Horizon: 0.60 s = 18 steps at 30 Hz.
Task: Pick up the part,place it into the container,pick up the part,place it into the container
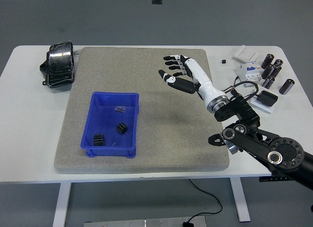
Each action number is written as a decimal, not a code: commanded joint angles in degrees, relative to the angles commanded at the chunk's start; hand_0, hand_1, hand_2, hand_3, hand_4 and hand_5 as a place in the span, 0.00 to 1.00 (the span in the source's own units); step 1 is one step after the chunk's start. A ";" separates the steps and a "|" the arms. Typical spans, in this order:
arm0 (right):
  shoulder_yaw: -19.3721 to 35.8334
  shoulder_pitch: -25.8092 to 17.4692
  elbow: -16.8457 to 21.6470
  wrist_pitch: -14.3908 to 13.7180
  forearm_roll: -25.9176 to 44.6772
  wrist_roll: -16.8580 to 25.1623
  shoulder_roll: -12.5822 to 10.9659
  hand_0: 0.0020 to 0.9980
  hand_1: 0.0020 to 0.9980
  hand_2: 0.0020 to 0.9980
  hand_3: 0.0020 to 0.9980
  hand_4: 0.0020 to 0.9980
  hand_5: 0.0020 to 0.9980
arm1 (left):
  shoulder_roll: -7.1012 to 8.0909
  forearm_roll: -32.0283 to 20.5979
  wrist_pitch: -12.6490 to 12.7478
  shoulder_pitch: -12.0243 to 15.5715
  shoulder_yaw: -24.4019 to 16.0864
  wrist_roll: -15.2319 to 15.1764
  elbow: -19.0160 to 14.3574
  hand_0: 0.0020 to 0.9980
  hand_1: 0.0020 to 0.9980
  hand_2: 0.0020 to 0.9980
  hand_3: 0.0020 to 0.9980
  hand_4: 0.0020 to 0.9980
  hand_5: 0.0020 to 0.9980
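Hovering over the mat's [146, 153] far right, the right hand [178, 70] is spread and empty. Two small black parts [121, 128] lie in the blue bin [94, 101]; they look light and rigid, best pinched across their sides.

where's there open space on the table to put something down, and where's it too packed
Bare mat runs along the blue bin's far side up to the mat's far edge, and right of the bin under the open right hand. White table left of the mat, below the black bundle, is free too. The far right corner is crowded: cylinders, breaker, adapter.
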 joint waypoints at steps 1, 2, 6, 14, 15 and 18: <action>1.07 -0.57 -0.17 -0.22 1.50 1.12 -0.04 0.66 0.73 0.73 0.71 0.70 0.39 | -0.02 -0.09 0.03 0.00 0.05 -0.05 -0.01 0.66 0.64 0.58 0.55 0.63 0.64; 2.29 -1.27 -0.30 -0.41 3.07 2.38 -0.15 0.66 0.73 0.73 0.71 0.70 0.39 | -0.07 -0.22 0.05 0.00 0.16 -0.12 -0.01 0.66 0.64 0.58 0.55 0.63 0.64; 6.00 -3.32 -0.36 -0.73 8.36 5.65 -0.72 0.67 0.74 0.73 0.71 0.69 0.39 | -0.22 -0.79 0.14 -0.01 0.60 -0.40 -0.05 0.66 0.64 0.58 0.55 0.63 0.64; 11.28 -6.81 0.97 -1.40 9.19 6.45 -1.60 0.68 0.74 0.73 0.71 0.69 0.39 | 0.03 -0.09 0.07 -0.19 0.05 -0.18 -0.41 0.66 0.64 0.58 0.55 0.63 0.64; 11.74 -7.14 1.10 -1.50 8.91 6.42 -1.69 0.68 0.74 0.73 0.71 0.69 0.39 | 0.07 0.03 0.03 -0.23 -0.03 -0.16 -0.44 0.66 0.64 0.58 0.55 0.63 0.64; 12.95 -7.92 1.28 -1.72 8.31 6.34 -1.94 0.68 0.73 0.73 0.71 0.69 0.39 | 0.17 0.47 -0.09 -0.33 -0.31 -0.07 -0.54 0.66 0.64 0.58 0.55 0.63 0.64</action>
